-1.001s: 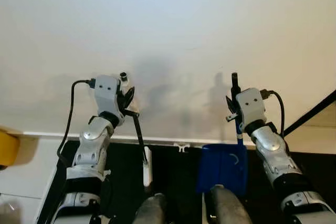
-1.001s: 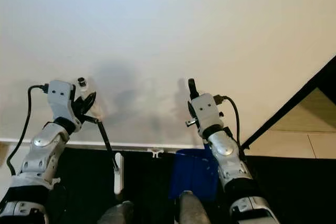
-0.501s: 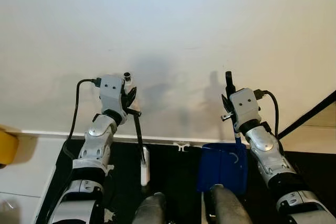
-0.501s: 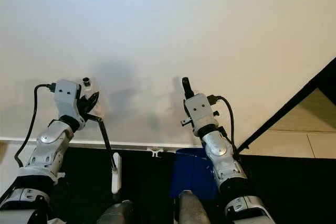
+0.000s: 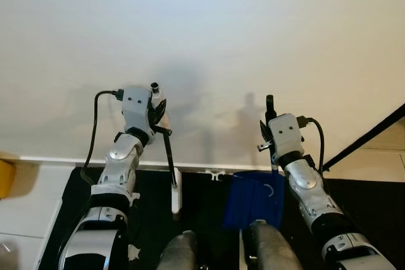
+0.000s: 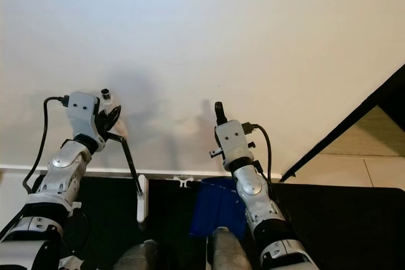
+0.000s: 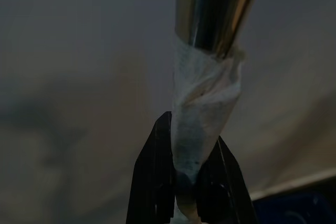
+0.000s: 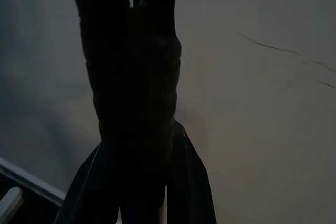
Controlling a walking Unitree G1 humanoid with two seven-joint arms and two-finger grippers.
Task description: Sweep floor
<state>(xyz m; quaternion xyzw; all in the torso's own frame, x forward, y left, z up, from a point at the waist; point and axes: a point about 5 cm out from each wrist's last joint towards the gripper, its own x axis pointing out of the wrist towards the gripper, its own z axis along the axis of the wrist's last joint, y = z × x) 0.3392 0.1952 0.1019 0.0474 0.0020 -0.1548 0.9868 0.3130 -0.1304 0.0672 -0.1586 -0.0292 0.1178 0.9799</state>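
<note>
The left gripper clamps the thin black-handled white-headed broom, its head hanging at six o'clock, while the right gripper clasps the blue plastic dustpan by its dark handle, the pan at six o'clock.

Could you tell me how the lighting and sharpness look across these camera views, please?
Left eye view: evenly lit and sharp, with soft grey shadows of both arms on the wall. Left wrist view: dim, the near metal handle slightly soft, with a bright glint. Right wrist view: very dark, the handle almost a silhouette between the right gripper fingers.
</note>
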